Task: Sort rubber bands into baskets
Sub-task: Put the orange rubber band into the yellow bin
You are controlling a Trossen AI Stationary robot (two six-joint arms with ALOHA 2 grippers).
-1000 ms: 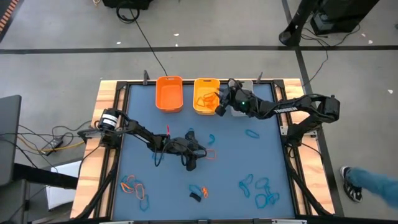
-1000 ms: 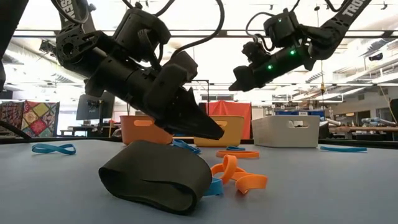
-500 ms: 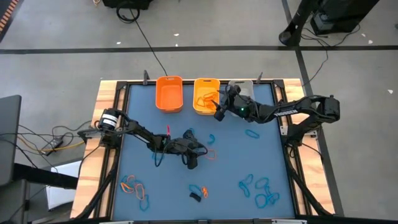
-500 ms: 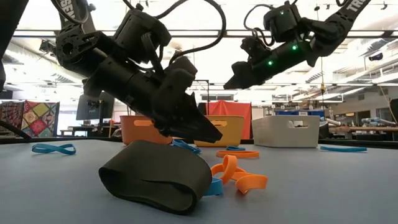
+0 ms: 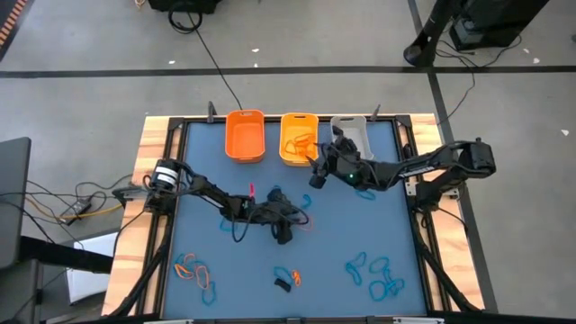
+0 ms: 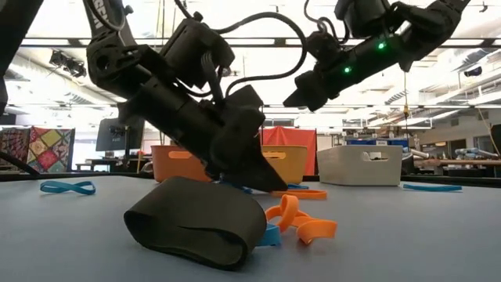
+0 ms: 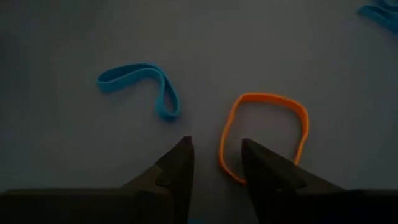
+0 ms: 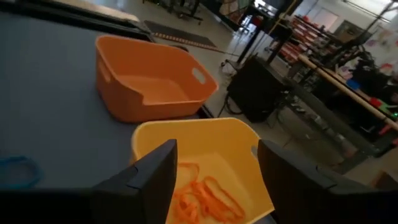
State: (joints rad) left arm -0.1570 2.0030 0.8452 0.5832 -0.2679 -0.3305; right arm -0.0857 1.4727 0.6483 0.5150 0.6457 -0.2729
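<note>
Three baskets stand at the table's far edge: orange [image 5: 244,135], yellow-orange [image 5: 299,138] with orange rubber bands [image 8: 202,190] in it, and grey-white [image 5: 349,130]. My left gripper [image 7: 214,165] is open, low over the table's middle [image 5: 295,220]. An orange rubber band [image 7: 264,134] lies flat just beyond its fingertips, and a blue band [image 7: 140,84] lies beside that one. My right gripper [image 5: 315,177] hangs open and empty above the table. It is just on the near side of the yellow-orange basket [image 8: 199,149]. My left gripper slants down at the orange band's near edge [image 7: 224,163], which runs into the gap between the two fingers. One fingertip [image 7: 258,165] stands over that edge. I cannot tell whether it touches the band.
More bands lie scattered: a blue one [image 5: 364,192] under my right arm, a mixed cluster near left [image 5: 193,270], blue ones near right [image 5: 378,274], and a black and an orange one [image 5: 286,279] at the near middle. The black band [image 6: 196,223] fills the low view's foreground.
My right gripper has swung away from above the yellow-orange basket toward the table's near edge, staying high. My left gripper has tipped further down toward the bands on the table's middle.
</note>
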